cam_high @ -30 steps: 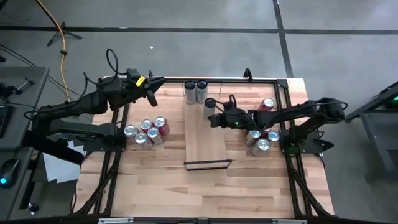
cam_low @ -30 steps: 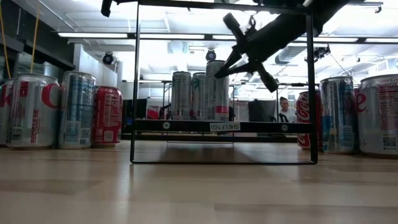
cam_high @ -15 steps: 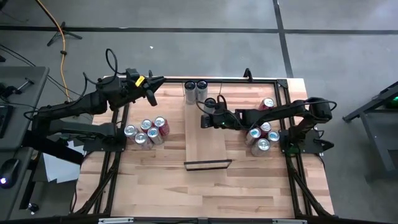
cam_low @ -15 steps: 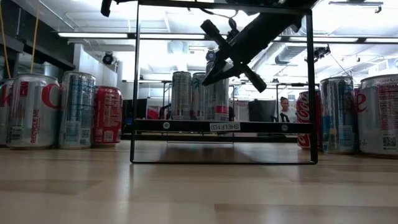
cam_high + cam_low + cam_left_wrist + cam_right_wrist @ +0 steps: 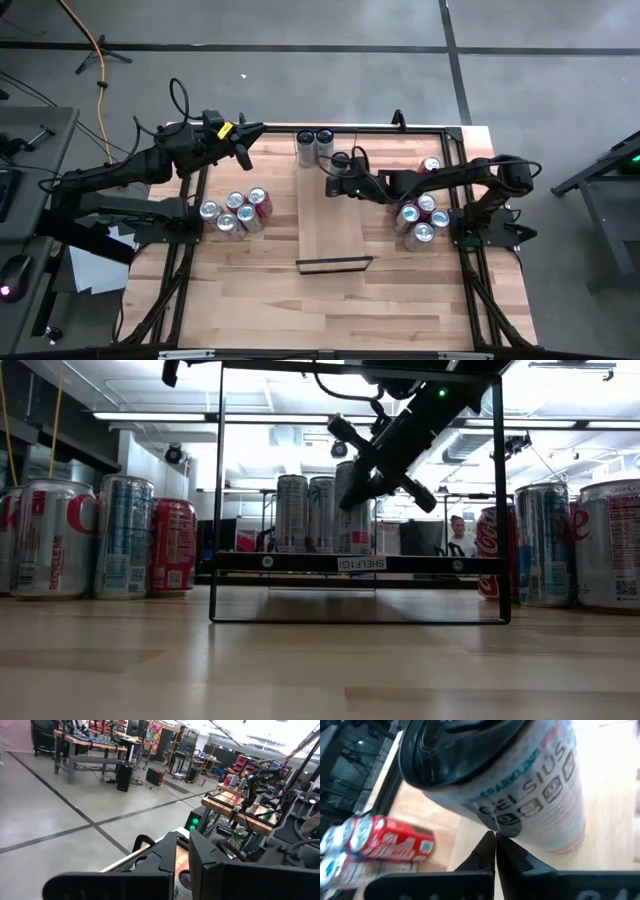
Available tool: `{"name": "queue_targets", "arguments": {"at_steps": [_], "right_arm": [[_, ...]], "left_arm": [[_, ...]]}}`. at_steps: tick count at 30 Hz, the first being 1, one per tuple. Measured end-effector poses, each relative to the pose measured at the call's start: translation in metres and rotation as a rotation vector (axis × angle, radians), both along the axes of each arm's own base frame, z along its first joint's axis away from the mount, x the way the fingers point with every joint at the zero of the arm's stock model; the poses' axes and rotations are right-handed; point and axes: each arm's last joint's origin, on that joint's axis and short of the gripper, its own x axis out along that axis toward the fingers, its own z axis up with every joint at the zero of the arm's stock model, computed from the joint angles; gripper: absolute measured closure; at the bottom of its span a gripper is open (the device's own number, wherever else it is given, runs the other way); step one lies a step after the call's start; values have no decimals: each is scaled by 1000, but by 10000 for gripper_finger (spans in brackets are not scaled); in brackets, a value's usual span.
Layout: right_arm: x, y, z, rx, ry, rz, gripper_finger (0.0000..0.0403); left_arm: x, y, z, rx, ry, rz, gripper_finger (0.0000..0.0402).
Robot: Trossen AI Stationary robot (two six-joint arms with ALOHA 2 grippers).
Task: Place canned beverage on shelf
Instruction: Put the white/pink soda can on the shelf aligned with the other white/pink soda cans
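Observation:
The shelf (image 5: 330, 225) is a pale narrow board raised above the table on a black frame, with its black lip (image 5: 334, 265) at the near end. Two slim cans (image 5: 314, 141) stand on its far end. A third slim can (image 5: 341, 160) (image 5: 530, 785) stands upright beside them on its base. My right gripper (image 5: 328, 186) (image 5: 495, 840) is shut and slants down over the shelf, its tips right at this can's side. In the low view it crosses in front of the can (image 5: 352, 510). My left gripper (image 5: 243, 155) (image 5: 182, 852) waits shut, raised over the table's far left corner. My right gripper's shut fingertips (image 5: 492, 845) stand at the third can's side wall (image 5: 507, 822), a little below its top rim, coming slanting down from the table's right. I cannot tell whether they touch the can. The can stands upright on the shelf.
Several cans stand in a cluster left of the shelf (image 5: 235, 212). Another cluster (image 5: 420, 220) stands right of it under my right arm, with one red can (image 5: 430, 167) farther back. Black frame rails (image 5: 190, 250) run along the table's sides and far edge.
My right gripper has gone a little toward the table's far edge over the shelf and closed in on the third slim can, tipping its fingers further down. It has stayed shut.

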Motion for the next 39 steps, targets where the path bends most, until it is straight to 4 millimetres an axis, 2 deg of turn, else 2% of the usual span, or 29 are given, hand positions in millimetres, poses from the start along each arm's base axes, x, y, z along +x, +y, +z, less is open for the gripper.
{"name": "queue_targets", "arguments": {"at_steps": [21,39], "right_arm": [[-11,-62,0,-78,96,102,403],[-17,-85,1,-128,130,209,403]], "left_arm": [[0,0,0,-8,-5,1,401],[0,0,0,-22,-16,23,401]]}}
